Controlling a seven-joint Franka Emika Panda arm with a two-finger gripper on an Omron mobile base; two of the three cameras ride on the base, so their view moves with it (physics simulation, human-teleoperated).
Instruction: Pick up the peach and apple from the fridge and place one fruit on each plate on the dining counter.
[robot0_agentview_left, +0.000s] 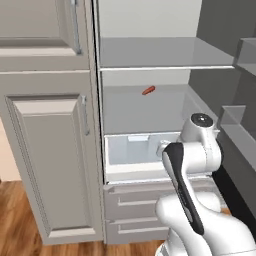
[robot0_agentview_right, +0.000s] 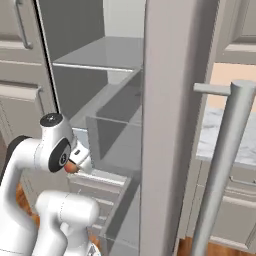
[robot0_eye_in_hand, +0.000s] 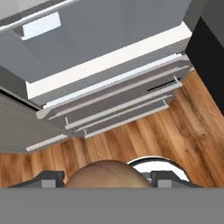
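- So we're looking at the gripper (robot0_eye_in_hand: 105, 180) closing its two dark fingers on a round brownish fruit, which looks like the peach (robot0_eye_in_hand: 105, 175). The jaws are sitting snug against either side of it, only as far apart as the fruit is wide.
- In the right base view we're catching a reddish bit of that same fruit (robot0_agentview_right: 70, 168) peeking out under the white wrist, just in front of the fridge (robot0_agentview_right: 110, 90) and clear of its shelves.
- Below the hand we're seeing wooden floor (robot0_eye_in_hand: 183, 122) and the grey drawer fronts (robot0_eye_in_hand: 118, 105) at the fridge's bottom.
- The translucent bluish drawer (robot0_agentview_left: 132, 150) is sitting just beyond the arm (robot0_agentview_left: 195, 165), on the far side.
- Further back, on the middle shelf (robot0_agentview_left: 145, 107), an elongated orange-red item (robot0_agentview_left: 148, 90) is lying toward the far wall.
- Left of the fridge, beige panelled cabinets (robot0_agentview_left: 47, 140) are standing.
- We're not spotting the apple, so can't tell where it is.
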